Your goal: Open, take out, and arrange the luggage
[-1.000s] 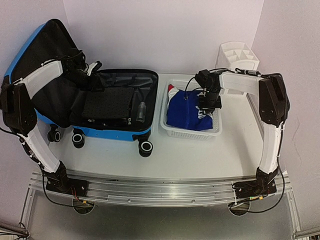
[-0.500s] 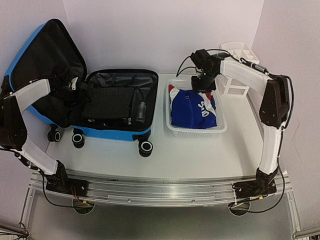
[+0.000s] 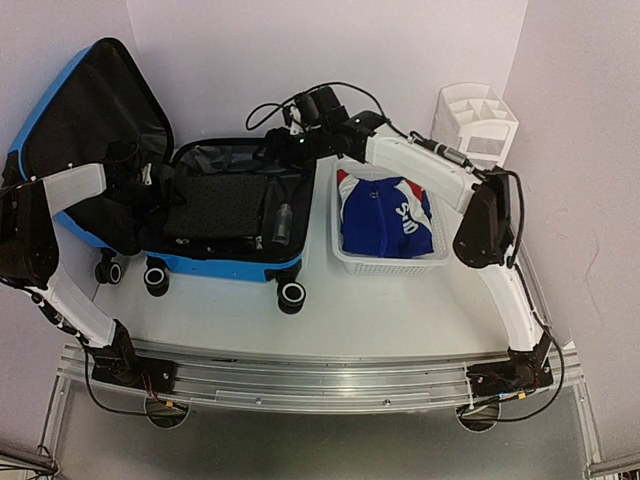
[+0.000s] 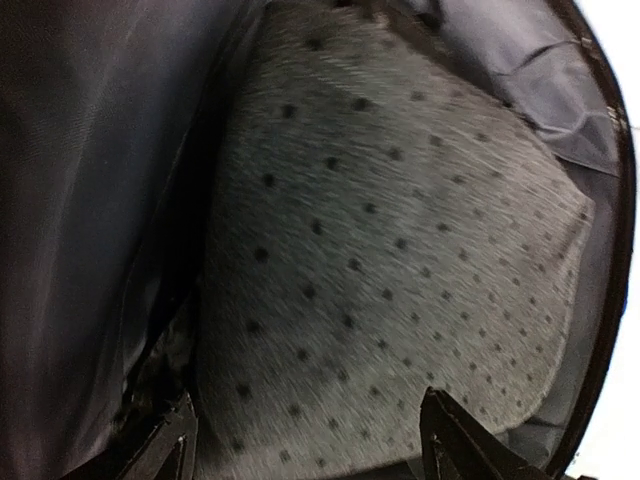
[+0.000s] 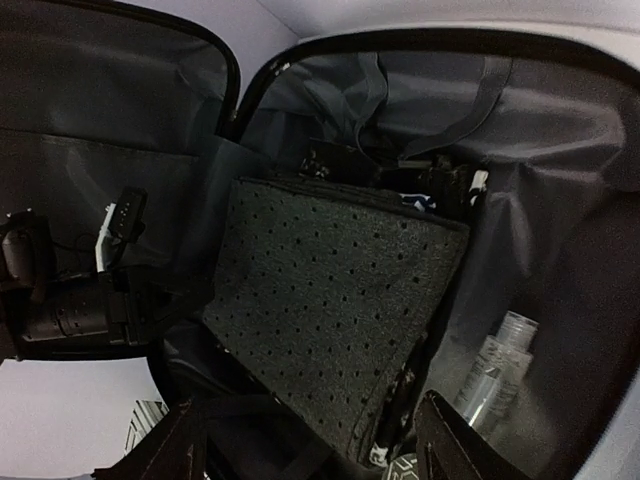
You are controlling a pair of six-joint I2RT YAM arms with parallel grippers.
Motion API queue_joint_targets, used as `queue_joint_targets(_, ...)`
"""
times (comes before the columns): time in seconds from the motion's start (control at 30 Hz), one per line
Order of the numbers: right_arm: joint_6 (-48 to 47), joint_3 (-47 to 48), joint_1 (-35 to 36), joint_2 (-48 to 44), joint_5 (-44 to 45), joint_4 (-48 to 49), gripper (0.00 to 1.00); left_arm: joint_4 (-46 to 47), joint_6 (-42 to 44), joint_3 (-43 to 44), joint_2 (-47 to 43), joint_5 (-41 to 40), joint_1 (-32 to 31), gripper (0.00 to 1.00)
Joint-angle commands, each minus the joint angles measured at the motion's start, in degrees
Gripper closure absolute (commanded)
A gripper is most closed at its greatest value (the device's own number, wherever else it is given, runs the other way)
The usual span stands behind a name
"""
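Luggage [image 3: 220, 266] on table's left, lid up, black lining exposed. Hard glossy shell, stiff, bulky, on wheels; likely to roll if shoved. Inside: folded dotted cloth [image 5: 330, 310], grey, nubby, soft, limp. Best pinched at free edge, apt to unfold when lifted. Clear bottle [image 5: 490, 375] along right wall, smooth, round, probably slippery; grip across middle. Left gripper [image 4: 308, 425] spread wide close over cloth, holding nothing. Right gripper [image 5: 310, 425] likewise spread, empty, at back rim. Basket [image 3: 390, 266] just beside, shirt [image 3: 385, 215] in it.
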Motion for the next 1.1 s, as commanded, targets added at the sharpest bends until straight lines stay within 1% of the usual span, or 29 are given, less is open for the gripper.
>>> queue_joint_targets(0.0,6.58,4.89,1.53,8.94,-2.66,3.41,0.35,2.70,-3.27,3.07,4.55,-1.31,-0.01,0.24)
queue_joint_targets(0.2,10.53,7.22,2.34,15.98,-1.58,4.40,0.32,4.28,-3.83,2.47,7.75,-0.92,0.00,0.24)
queue_joint_targets(0.3,11.77,7.06,2.67,17.86,-2.44,4.55,0.32,5.49,-3.75,2.01,9.14,-0.78,-0.01,0.25)
queue_joint_targets(0.37,12.74,7.11,2.88,19.25,-3.47,5.23,0.34,6.96,-3.65,1.57,9.94,-0.44,-0.09,0.25)
queue_joint_targets(0.4,13.17,7.55,2.90,20.10,-4.65,5.87,0.37,7.58,-3.65,1.44,10.34,-0.32,-0.06,0.26)
queue_joint_targets(0.5,14.04,10.17,2.88,22.55,-6.64,7.35,0.55,8.26,-3.76,2.12,11.74,1.55,-0.10,0.30)
queue_joint_targets(0.53,14.13,10.23,2.89,22.59,-6.54,7.67,0.59,8.28,-3.90,2.60,11.97,2.56,-0.23,0.33)
queue_joint_targets(0.6,14.22,9.43,2.89,22.24,-6.32,8.62,0.63,8.55,-4.02,3.24,12.38,4.16,-0.67,0.37)
queue_joint_targets(0.67,14.54,8.63,2.90,22.01,-6.65,10.19,0.64,9.04,-4.10,3.38,12.90,6.19,-1.38,0.41)
queue_joint_targets(0.7,14.70,8.68,2.90,22.19,-7.17,10.84,0.66,9.21,-4.24,3.34,13.14,6.91,-1.63,0.44)
queue_joint_targets(0.8,14.51,8.69,2.97,21.96,-7.01,10.96,0.80,8.49,-3.95,4.38,13.16,8.27,-1.86,0.59)
queue_joint_targets(0.83,14.21,7.93,3.06,21.29,-6.30,10.97,0.82,7.79,-3.43,5.11,12.93,8.22,-1.86,0.64)
queue_joint_targets(0.87,13.66,6.82,3.08,20.31,-5.49,10.96,0.82,6.82,-2.54,6.03,12.57,7.89,-1.87,0.69)
queue_joint_targets(0.97,11.45,5.22,3.27,18.32,-4.16,10.91,0.81,4.49,-0.28,7.98,11.40,6.70,-1.87,0.90)
queue_joint_targets(1.03,10.84,5.10,3.48,17.97,-3.85,10.94,0.82,3.40,0.18,8.67,10.95,7.40,-1.87,0.98)
queue_joint_targets(1.07,10.70,5.16,3.58,17.92,-3.82,10.93,0.82,2.68,0.08,9.24,10.67,8.37,-1.87,1.00)
